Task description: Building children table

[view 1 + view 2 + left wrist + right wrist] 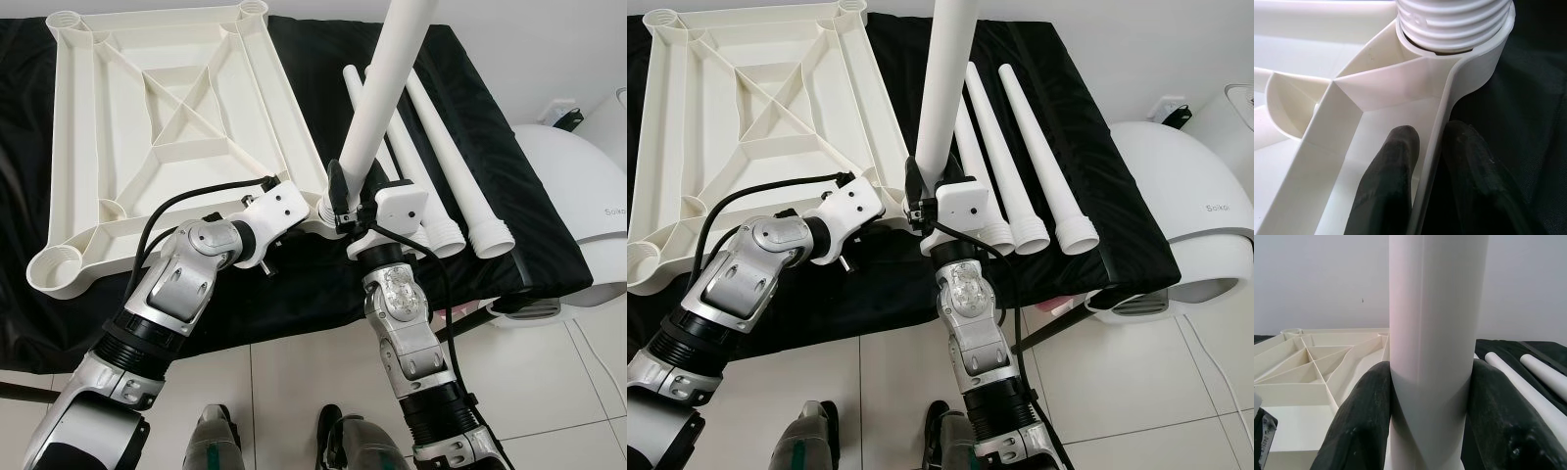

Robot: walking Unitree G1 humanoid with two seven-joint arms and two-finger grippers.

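With the white tabletop (167, 137) lying underside-up on the black-covered surface (1097, 176), its ribbed frame faces the camera and its near right corner socket sits close to the surface's front edge. Right hand (355, 196) is clamped on an upright white leg (387, 93), one black finger on each side of the tube; the leg's threaded end sits in that corner socket (1459, 46), thread rings visible above the socket rim. Leg leans slightly away from the tabletop at its top end.

Left hand (1427, 161) pinches the tabletop's outer rim wall just beside the same socket: one finger inside the frame, one outside against the black cover. Fingers closed on the rim (1437, 132).

Three spare legs (1019, 157) lie flat on the cover on the far side of the upright leg from the tabletop, roughly parallel, wide threaded ends pointing toward the front edge. The outermost one's end sits near the surface's front right corner; little bare cover left beyond it.

Tabletop's near left corner socket (54, 269) sits close to the front edge too. Bare black cover between tabletop rim and spare legs is narrow, taken up by the right hand and the upright leg. White rounded appliance (1181, 220) stands on the tiled floor (1136, 392) beyond the spare legs, off the surface's right end.
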